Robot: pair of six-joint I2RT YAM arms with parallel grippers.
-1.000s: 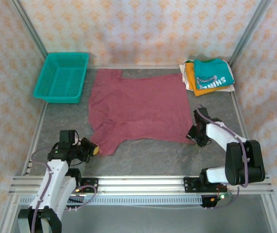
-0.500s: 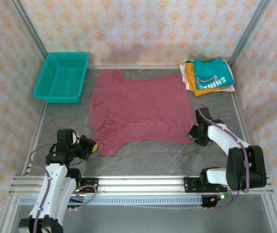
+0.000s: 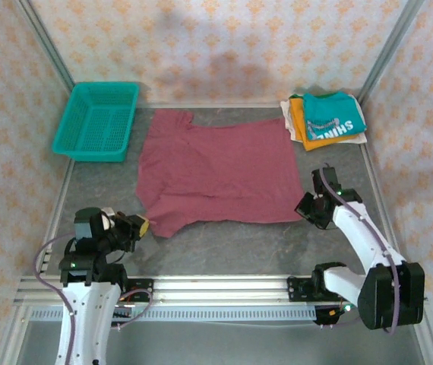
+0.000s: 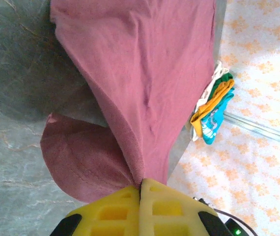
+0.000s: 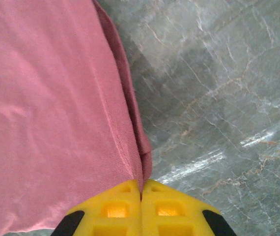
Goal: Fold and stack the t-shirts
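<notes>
top view: the maroon tee lies spread on the table, mostly flat. the basket sits just left of its far left sleeve. just off its far right corner is a folded stack: the teal tee with white print on top, the orange tee under it, and the cream tee peeking out at the stack's edge nearest the maroon tee. the left gripper is at the maroon tee's near left corner, where the cloth draws to a point at its tip. the right gripper is at the near right corner, touching the hem.

left wrist: the left gripper has its yellow fingers pressed together, pinching a corner of the maroon tee. the cloth rises off the table into the pinch, and a flap curls beside it. past the tee's far edge the orange tee and teal tee show.

right wrist: the right gripper is closed tight on the hem of the maroon tee, a folded edge running up from the pinch. bare table lies on the tee's right.
</notes>
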